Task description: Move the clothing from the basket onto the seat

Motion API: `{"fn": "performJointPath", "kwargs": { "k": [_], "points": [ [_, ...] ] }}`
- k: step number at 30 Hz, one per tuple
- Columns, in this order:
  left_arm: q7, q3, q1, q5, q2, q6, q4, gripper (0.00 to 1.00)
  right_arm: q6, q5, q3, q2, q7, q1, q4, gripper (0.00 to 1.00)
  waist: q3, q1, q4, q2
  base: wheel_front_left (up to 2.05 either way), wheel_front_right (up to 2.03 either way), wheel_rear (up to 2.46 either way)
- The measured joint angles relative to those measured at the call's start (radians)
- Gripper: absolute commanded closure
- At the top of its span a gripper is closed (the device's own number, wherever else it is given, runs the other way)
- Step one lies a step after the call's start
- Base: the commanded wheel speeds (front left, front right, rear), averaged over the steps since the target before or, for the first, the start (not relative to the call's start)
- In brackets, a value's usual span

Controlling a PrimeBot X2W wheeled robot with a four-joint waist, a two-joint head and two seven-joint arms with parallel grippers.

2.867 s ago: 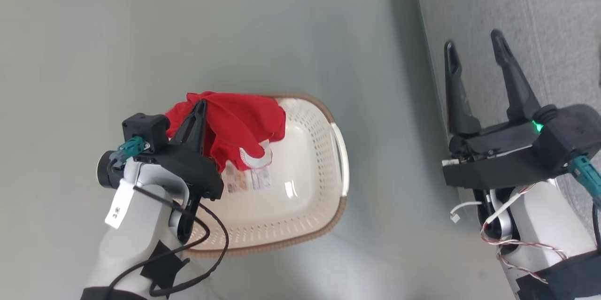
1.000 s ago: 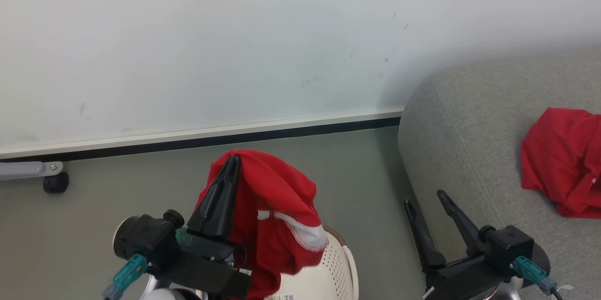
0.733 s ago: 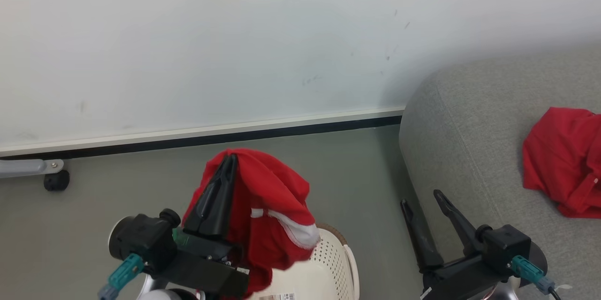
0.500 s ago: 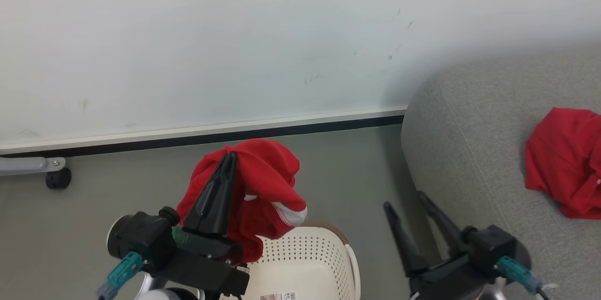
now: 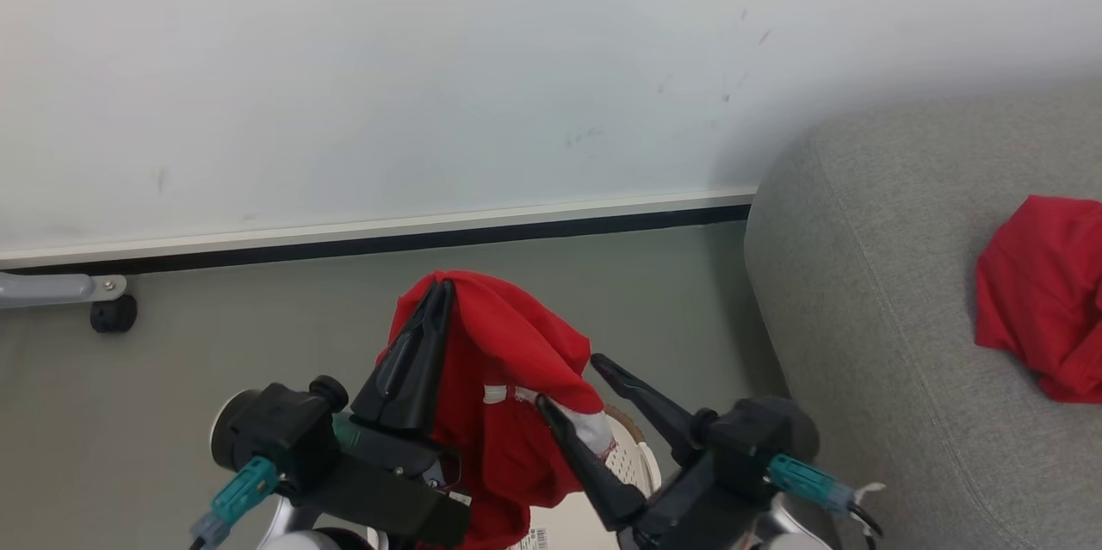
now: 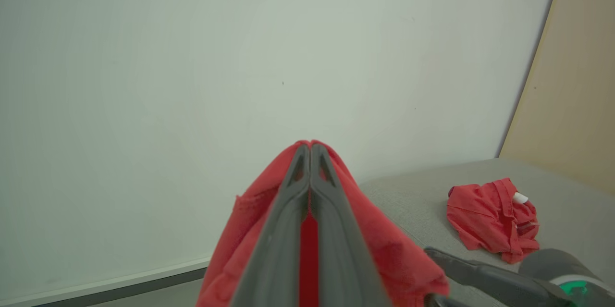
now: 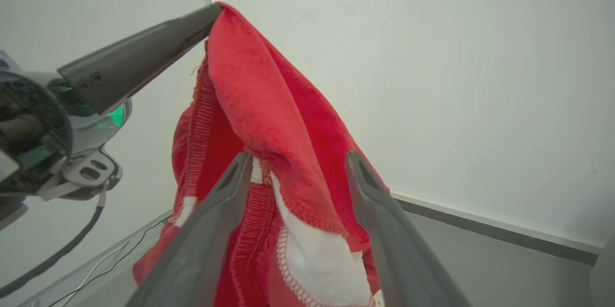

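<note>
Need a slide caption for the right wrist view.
Open right gripper brackets the red clothing hanging from the shut left gripper.

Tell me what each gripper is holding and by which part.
Left gripper: shut on the clothing, pinching a fold at its top. Right gripper: open, fingers either side of the hanging part, holding nothing.

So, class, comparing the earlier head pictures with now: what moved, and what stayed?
The right end effector swung left from beside the light grey upholstered sofa to the bright red fabric garment, its open fingers now either side of the white-banded fold, not closed. The left end effector stayed shut on that garment above the cream perforated plastic basket; the second crumpled red garment stayed on the sofa.
</note>
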Motion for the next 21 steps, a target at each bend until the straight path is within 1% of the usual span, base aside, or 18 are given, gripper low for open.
{"fn": "performJointPath", "kwargs": {
  "k": [2, 8, 14, 19, 20, 21],
  "points": [
    [0.003, -0.002, 0.0, 0.0, -0.001, 0.0, -0.001, 1.0, 0.005, 0.0, 0.012, 0.003, 0.002, -0.014, 0.01, 0.0, 0.001, 0.0, 0.001, 0.0, 0.0, 0.0, 0.0],
    [0.013, -0.023, -0.004, 0.0, -0.003, -0.001, -0.014, 1.0, 0.021, 0.005, 0.094, 0.017, 0.018, -0.105, 0.085, 0.0, 0.009, 0.0, 0.007, 0.0, 0.0, 0.0, 0.0],
    [0.021, -0.044, -0.025, 0.0, -0.013, -0.01, -0.023, 1.0, 0.025, 0.017, 0.14, 0.02, 0.025, -0.19, 0.174, 0.0, 0.022, 0.0, 0.021, 0.0, 0.0, 0.0, 0.0],
    [0.029, -0.053, -0.025, 0.0, -0.014, -0.01, -0.026, 1.0, 0.026, 0.035, 0.154, 0.02, 0.013, -0.253, 0.243, 0.0, 0.028, 0.0001, 0.026, 0.0, 0.0, 0.0, 0.0],
    [0.029, -0.054, -0.026, 0.0, -0.014, -0.01, -0.026, 1.0, 0.026, 0.038, 0.159, 0.02, 0.009, -0.262, 0.25, 0.52, 0.029, 0.0, 0.027, 0.0, 0.0, 0.0, 0.0],
    [0.029, -0.055, -0.026, 0.0, -0.014, -0.01, -0.026, 1.0, 0.026, 0.048, 0.171, 0.019, 0.001, -0.272, 0.254, 1.0, 0.03, 0.0001, 0.028, 0.0, 0.0, 0.0, 0.0]
  ]
}}
